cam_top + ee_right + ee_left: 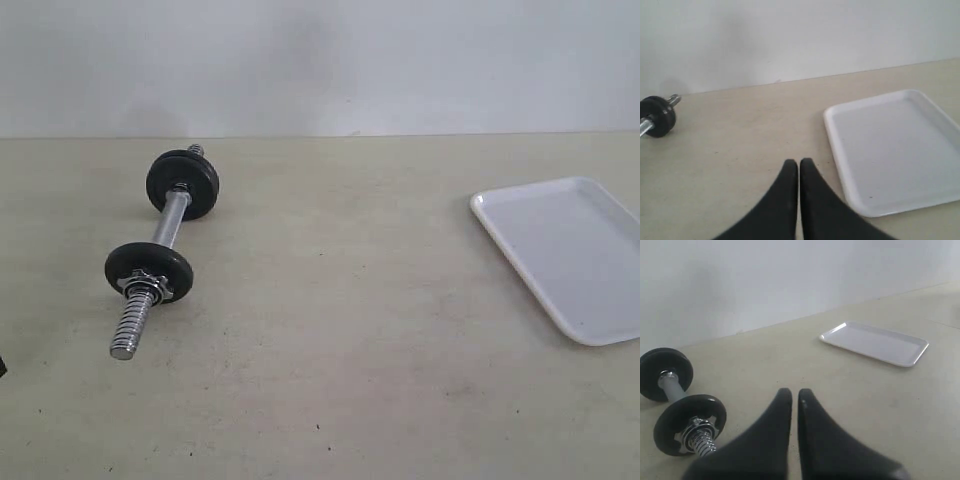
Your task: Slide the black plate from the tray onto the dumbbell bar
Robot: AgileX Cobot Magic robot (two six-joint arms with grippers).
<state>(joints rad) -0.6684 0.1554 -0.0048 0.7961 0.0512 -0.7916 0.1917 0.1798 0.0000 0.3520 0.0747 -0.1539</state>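
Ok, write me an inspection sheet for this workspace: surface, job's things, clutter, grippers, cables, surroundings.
Surface: beige table, faint specks, bare between bar and tray.
Job's things: dumbbell bar lies on the left side of the table, carrying a far black disc and a near black disc; its near threaded end is bare. The white tray sits on the right side, no disc seen in it.
Clutter: nothing seen on the table; a dark sliver at the exterior view's left edge, cannot tell what.
Grippers: left gripper shut, holding nothing; right gripper shut, holding nothing, beside the tray.
Cables: nothing seen.
Surroundings: plain white wall behind the table.
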